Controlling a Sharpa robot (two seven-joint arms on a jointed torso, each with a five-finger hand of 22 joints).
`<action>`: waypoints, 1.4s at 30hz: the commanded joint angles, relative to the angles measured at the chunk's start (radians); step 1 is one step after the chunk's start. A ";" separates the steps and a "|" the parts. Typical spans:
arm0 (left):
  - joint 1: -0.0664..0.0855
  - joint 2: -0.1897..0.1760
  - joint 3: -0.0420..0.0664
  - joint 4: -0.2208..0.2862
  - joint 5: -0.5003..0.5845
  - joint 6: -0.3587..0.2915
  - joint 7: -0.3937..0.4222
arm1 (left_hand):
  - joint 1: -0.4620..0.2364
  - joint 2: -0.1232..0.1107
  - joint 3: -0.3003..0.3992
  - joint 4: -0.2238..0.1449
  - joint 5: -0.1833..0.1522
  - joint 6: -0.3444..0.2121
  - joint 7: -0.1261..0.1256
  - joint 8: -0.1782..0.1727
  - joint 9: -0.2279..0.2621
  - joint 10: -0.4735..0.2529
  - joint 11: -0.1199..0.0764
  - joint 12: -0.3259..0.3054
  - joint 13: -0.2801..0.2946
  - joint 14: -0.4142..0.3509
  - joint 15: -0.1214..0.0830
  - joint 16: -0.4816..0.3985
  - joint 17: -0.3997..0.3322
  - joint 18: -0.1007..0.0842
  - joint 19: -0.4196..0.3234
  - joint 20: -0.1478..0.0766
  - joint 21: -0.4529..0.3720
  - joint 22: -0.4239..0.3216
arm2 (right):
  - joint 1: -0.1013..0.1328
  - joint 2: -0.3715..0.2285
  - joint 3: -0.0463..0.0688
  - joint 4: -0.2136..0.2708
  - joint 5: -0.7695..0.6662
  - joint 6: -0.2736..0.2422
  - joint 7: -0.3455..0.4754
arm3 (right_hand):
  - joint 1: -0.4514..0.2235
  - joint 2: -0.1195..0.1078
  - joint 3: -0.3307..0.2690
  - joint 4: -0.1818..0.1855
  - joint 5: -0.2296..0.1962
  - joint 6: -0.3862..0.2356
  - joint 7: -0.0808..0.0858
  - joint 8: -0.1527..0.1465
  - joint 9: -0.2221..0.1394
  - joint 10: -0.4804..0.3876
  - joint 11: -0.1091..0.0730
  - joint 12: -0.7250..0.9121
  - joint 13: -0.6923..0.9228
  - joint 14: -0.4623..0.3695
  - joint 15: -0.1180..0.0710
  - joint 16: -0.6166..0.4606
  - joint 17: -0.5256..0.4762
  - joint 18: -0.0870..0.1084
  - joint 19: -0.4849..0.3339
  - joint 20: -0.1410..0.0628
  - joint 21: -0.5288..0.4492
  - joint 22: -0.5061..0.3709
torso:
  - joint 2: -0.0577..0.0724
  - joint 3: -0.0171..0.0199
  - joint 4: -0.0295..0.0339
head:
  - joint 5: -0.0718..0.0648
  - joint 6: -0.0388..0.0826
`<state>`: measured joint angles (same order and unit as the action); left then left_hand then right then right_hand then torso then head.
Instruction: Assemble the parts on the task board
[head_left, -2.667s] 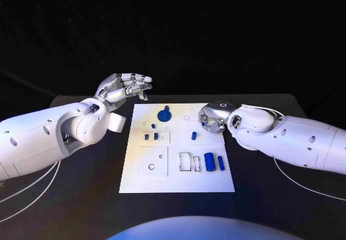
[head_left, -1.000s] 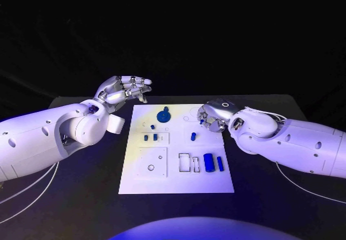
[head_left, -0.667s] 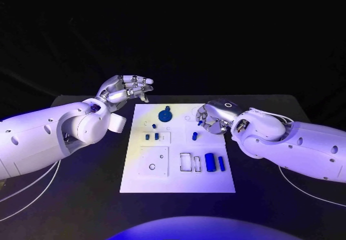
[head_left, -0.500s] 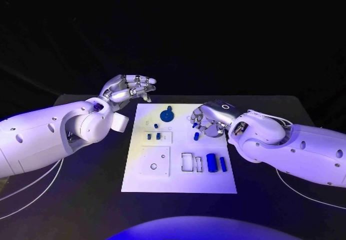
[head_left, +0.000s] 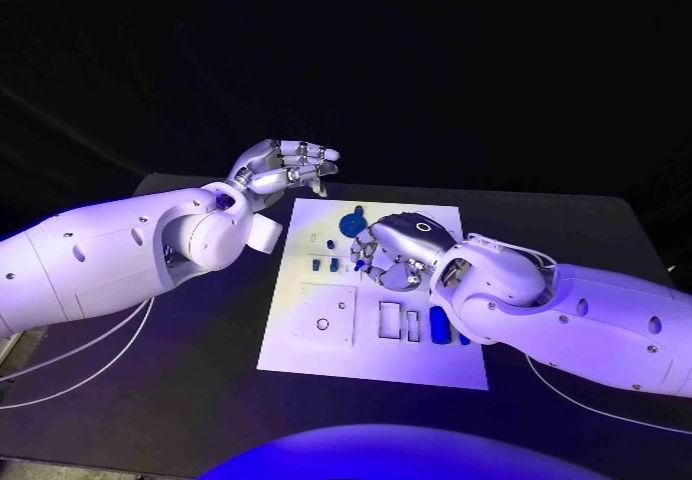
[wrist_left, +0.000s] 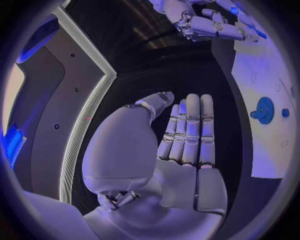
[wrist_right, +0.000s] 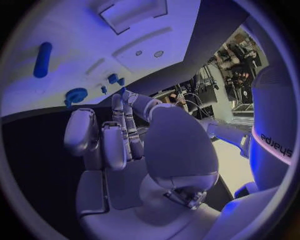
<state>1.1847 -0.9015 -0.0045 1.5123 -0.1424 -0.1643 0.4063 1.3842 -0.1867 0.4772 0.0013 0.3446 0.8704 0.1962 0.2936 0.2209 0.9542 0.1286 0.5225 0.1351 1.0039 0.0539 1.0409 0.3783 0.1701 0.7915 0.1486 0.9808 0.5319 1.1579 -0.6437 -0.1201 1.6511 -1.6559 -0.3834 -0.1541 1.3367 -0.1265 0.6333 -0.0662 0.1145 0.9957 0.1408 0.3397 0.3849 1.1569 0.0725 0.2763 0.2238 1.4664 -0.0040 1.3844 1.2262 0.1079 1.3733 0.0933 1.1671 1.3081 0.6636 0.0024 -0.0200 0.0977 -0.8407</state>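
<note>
The white task board (head_left: 361, 352) lies in the middle of the black table. A blue disc (head_left: 353, 222) stands near its far edge, and two small blue pegs (head_left: 326, 266) sit a little nearer. A blue cylinder (head_left: 438, 325) lies on the board's right side. My right hand (head_left: 392, 252) hovers over the board's middle with its fingers curled downward and a small blue peg (head_left: 361, 265) held in its fingertips. My left hand (head_left: 289, 165) is raised off the board's far left corner, holding nothing.
A square raised plate (head_left: 326, 314) and narrow slots (head_left: 392, 319) mark the board's near half. Black table (head_left: 159, 390) surrounds the board on all sides. In the left wrist view the left hand (wrist_left: 187, 140) faces past the board's edge (wrist_left: 262, 150).
The camera has shifted. My right hand has moved from the board's far right edge leftward over its middle, close to the small pegs. My left hand stays raised in about the same place.
</note>
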 joint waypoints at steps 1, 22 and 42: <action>0.000 0.002 0.001 0.002 -0.005 0.009 0.008 | 0.000 0.000 -0.001 -0.005 0.004 -0.009 0.000 -0.006 -0.001 -0.005 -0.001 -0.004 -0.001 -0.005 0.002 -0.005 -0.001 0.012 0.002 0.005 -0.007 -0.001 | -0.016 0.023 -0.003 -0.013 0.015 0.023 0.017 | -0.012 0.000 -0.003 0.003 0.002 0.002 0.000 0.003 0.001 -0.002 -0.005 -0.006 0.000 0.032 -0.007 0.001 0.000 -0.015 0.006 -0.002 0.003 0.008 | 0.000 -0.0002 -0.0021 | 0.010 -0.004; 0.001 0.004 0.001 0.004 -0.005 0.003 0.008 | -0.007 0.002 -0.005 -0.001 0.003 -0.010 0.002 -0.006 0.001 -0.007 0.000 -0.002 -0.001 -0.005 0.004 -0.004 -0.002 0.011 0.002 0.008 -0.011 -0.004 | -0.071 0.079 -0.017 -0.068 0.024 0.053 0.025 | -0.014 0.002 -0.002 0.003 0.004 0.000 0.001 0.002 0.001 -0.003 -0.005 -0.008 0.000 0.032 -0.007 0.001 0.000 -0.014 0.004 -0.002 -0.002 0.006 | 0.000 0.0016 -0.0012 | 0.042 -0.032; 0.001 0.007 0.001 0.001 -0.004 0.010 0.000 | -0.013 0.001 -0.008 0.003 0.003 -0.011 0.002 -0.007 0.001 -0.010 0.001 -0.001 -0.001 -0.006 0.006 -0.004 -0.002 0.011 0.001 0.009 -0.015 -0.007 | -0.082 0.085 -0.021 -0.084 0.022 0.078 0.025 | -0.015 0.004 -0.002 0.003 0.004 -0.002 0.001 0.002 0.001 -0.004 -0.005 -0.010 0.000 0.032 -0.007 0.000 -0.001 -0.014 0.004 -0.002 -0.002 0.006 | 0.000 0.0005 -0.0003 | 0.040 -0.032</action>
<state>1.1850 -0.8970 -0.0045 1.5126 -0.1436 -0.1651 0.4035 1.3802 -0.1827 0.4745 0.0041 0.3446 0.8668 0.1998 0.2901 0.2209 0.9507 0.1322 0.5225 0.1352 1.0004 0.0574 1.0409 0.3776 0.1702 0.7953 0.1522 0.9722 0.5268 1.0772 -0.5604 -0.1412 1.5682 -1.6308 -0.3254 -0.1349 1.3329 -0.1227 0.6332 -0.0661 0.1133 0.9920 0.1402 0.3397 0.3853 1.1526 0.0722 0.2722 0.2229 1.4664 -0.0039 1.3844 1.2261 0.1079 1.3732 0.0933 1.1671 1.3075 0.6631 0.0030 -0.0204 0.1390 -0.8726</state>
